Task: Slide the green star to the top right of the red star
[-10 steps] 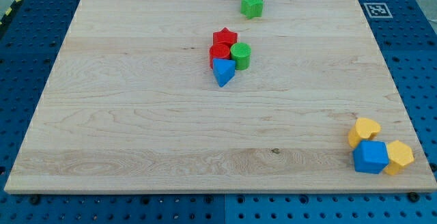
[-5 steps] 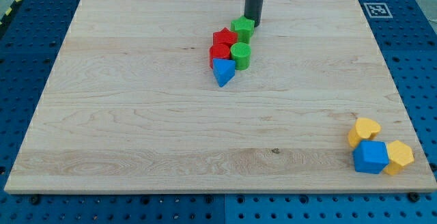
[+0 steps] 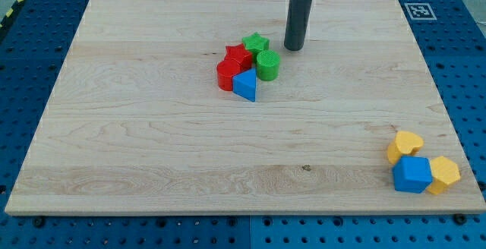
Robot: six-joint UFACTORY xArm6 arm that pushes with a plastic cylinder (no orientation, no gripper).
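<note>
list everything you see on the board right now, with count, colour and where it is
green star block: 1, green, upper middle of the board, at the red star's upper right, touching it
red star block: 1, red, in the central cluster, left of the green cylinder
red cylinder block: 1, red, lower left of the cluster
green cylinder block: 1, green, right side of the cluster
blue triangular block: 1, blue, bottom of the cluster
yellow heart block: 1, yellow, bottom right corner
blue block: 1, blue, below the yellow heart
yellow block: 1, yellow, right of the blue block
wooden board: 1, light wood, fills the view
my tip: 1, dark rod, just right of the green star, apart from it
</note>
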